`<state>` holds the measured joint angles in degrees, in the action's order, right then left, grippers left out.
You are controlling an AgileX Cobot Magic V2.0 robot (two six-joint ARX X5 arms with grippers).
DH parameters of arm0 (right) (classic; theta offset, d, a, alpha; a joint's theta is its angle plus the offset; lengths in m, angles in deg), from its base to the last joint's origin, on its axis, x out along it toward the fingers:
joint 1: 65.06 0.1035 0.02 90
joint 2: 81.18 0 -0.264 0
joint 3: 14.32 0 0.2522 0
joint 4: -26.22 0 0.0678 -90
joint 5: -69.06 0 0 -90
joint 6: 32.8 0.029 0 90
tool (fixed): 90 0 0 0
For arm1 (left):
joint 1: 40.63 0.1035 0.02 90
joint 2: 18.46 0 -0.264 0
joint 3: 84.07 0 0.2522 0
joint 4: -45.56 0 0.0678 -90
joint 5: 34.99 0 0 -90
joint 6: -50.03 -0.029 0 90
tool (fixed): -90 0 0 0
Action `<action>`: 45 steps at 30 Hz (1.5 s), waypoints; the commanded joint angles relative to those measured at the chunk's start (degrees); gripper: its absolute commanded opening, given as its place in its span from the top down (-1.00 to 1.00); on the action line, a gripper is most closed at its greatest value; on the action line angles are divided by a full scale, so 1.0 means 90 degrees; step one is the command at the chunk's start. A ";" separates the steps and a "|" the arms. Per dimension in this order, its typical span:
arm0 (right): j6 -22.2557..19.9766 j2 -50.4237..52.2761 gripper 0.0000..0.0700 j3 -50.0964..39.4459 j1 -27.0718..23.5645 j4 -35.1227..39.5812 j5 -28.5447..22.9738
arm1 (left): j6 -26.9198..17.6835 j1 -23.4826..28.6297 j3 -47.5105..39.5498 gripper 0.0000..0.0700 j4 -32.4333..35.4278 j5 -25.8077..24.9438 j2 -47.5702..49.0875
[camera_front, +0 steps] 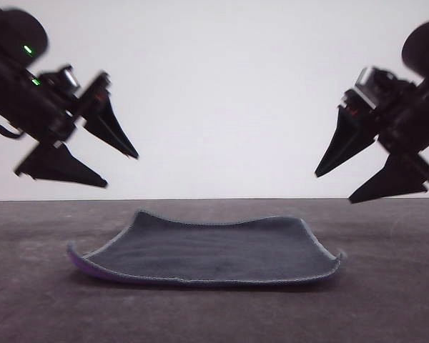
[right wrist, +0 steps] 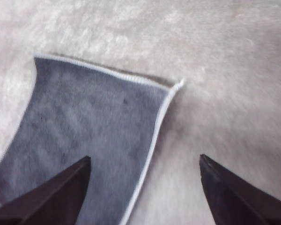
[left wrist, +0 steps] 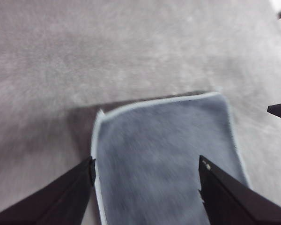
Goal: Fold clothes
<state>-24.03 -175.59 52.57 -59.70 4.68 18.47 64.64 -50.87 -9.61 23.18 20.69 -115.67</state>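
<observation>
Cloth [camera_front: 214,250]: nearest the front camera, spread flat at the middle of the worktop [camera_front: 386,300], dark grey face up; a sliver of purple underside peeks out at its 8 o'clock corner; pale stitched edging all round, corners slightly curled.
Worktop: grey, matte surface.
Left tool [camera_front: 121,168]: raised in the air at 10 o'clock from the cloth, fingers spread wide, gripping nothing; green lights glow on the arm.
Right tool [camera_front: 336,187]: raised at 2 o'clock from the cloth, fingers spread wide, gripping nothing.
Writing: no brand or label legible.
</observation>
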 commanded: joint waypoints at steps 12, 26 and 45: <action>0.0434 -0.1405 -0.33 0.0904 0.0336 0.0346 0.0304 | -0.0177 -0.0070 0.1263 -0.23 -0.0419 0.0027 -0.1559; 0.0624 -0.1916 -0.15 0.1221 0.0595 0.0387 0.0302 | -0.0194 -0.0321 0.1276 -0.23 -0.0332 0.0025 -0.1668; 0.0608 -0.1916 0.98 0.1221 0.0581 0.0672 0.0261 | -0.0381 -0.0372 0.1276 0.99 -0.0243 0.0338 -0.1668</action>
<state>-18.93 -191.53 62.66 -54.60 10.29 20.88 62.30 -54.01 0.67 20.85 23.64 -129.20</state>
